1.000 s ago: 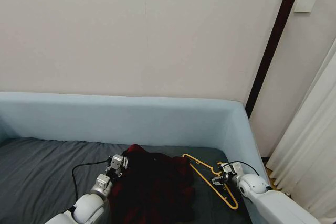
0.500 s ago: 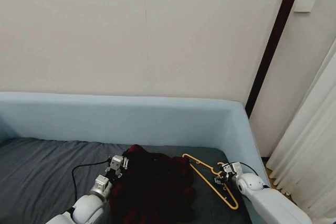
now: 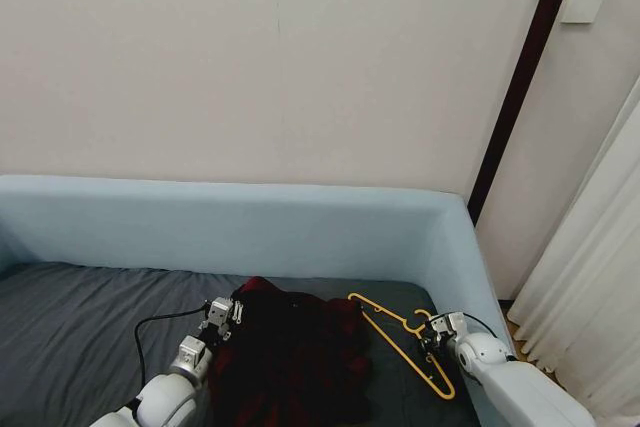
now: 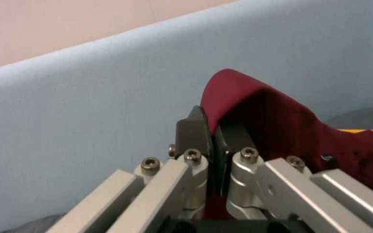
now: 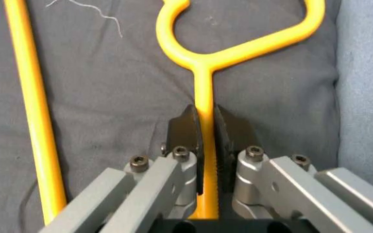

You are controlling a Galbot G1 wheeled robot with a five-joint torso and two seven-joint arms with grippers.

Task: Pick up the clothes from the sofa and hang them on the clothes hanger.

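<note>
**Gripping on both sides**

Your left gripper (image 3: 224,313) is at the back left edge of the dark red garment (image 3: 290,357). The garment lies in a heap on the grey seat (image 3: 70,317) of the sofa (image 3: 440,247), close to the pale blue backrest (image 3: 250,227). In the left wrist view you can see the jaws pressed together on a fold of the red cloth. That fold stands up past the fingertips, with the backrest behind it.

Your right gripper (image 3: 430,335) is low at the right end of the seat, near the blue armrest (image 3: 462,287). Its jaws pinch one shoulder arm of the yellow hanger (image 3: 395,327) just beside the hook, one pad on each side of the arm.

The hanger lies flat on the grey seat just beside the garment on its right, with its hook towards the armrest. A loose pale thread (image 5: 89,9) lies on the cushion near the hook.
</note>
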